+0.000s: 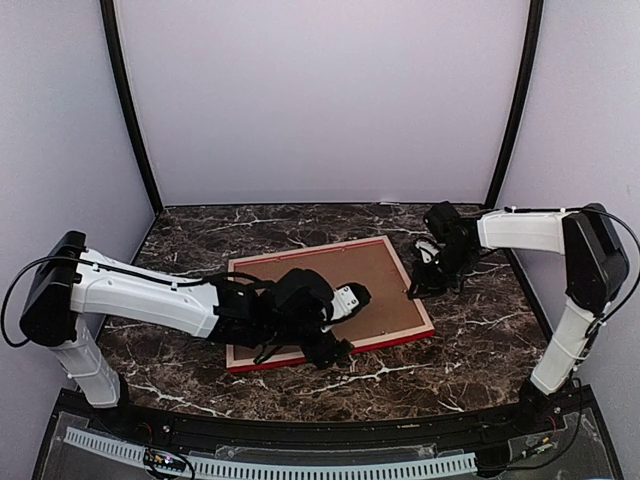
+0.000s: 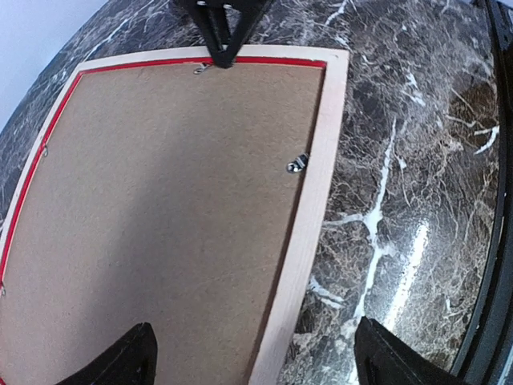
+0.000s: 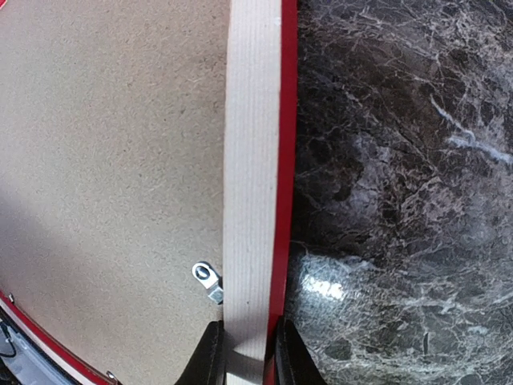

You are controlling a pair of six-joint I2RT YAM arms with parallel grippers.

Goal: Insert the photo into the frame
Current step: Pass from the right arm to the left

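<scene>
Clamping frame (image 3: 250, 160) rail, right fingers (image 3: 210, 354); left fingers (image 2: 120, 362) apart; dark marble tabletop (image 1: 480, 335), pale walls (image 1: 320, 100).

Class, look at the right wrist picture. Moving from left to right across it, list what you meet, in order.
Brown backing board → small metal tab at the board's edge → the frame, its pale wood rail and then its red edge → dark marble table.

i work in a robot lab booth: plain pale walls (image 1: 320, 100) round a dark marbled tabletop (image 1: 480, 335), black poles (image 1: 128, 100) in the corners, a slotted cable duct (image 1: 300, 468) along the near edge.
</scene>
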